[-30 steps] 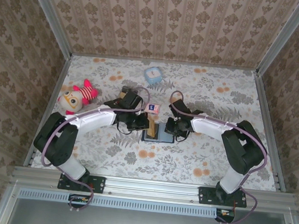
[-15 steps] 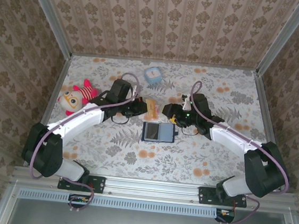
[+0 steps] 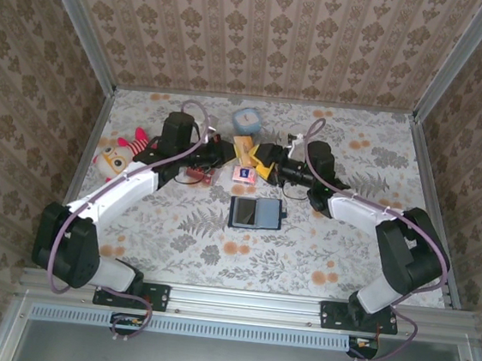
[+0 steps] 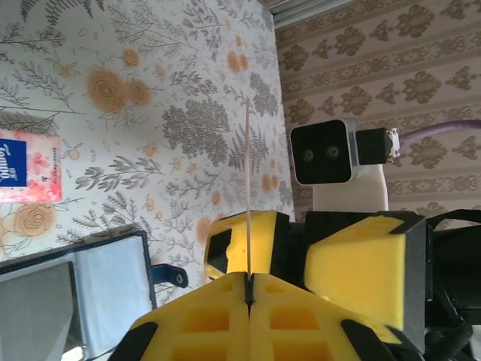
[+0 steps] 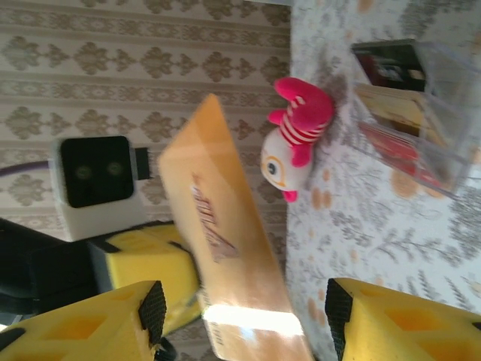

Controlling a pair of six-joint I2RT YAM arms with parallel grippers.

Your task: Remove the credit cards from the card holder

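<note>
Two arms are meeting over the far half of a flower-print table (image 3: 301,264), where the left gripper (image 4: 249,284) is pinching an orange card (image 3: 245,146) by one end. Its yellow jaws are pressing together on the card, which is showing as an edge-on sliver in the left wrist view. The right gripper (image 5: 242,304) is facing it from the 3 o'clock side, its jaws spread wide, with the card's free end lying between them and a gap showing on either side in the right wrist view. The card is being held clear of the holder (image 3: 256,212), at about 11 o'clock from it. The holder is lying open and flat near the table's middle, its grey-blue inside facing up and its snap tab (image 4: 169,274) sticking out at its 3 o'clock edge. A pink tissue pack (image 3: 244,174) is sitting on the table between holder and card. A plush toy (image 3: 118,157) is lying at the holder's 10 o'clock, near the left wall, a clear box (image 5: 409,113) is standing near it, and a pale blue cube (image 3: 247,119) is resting at 12 o'clock by the back wall.
</note>
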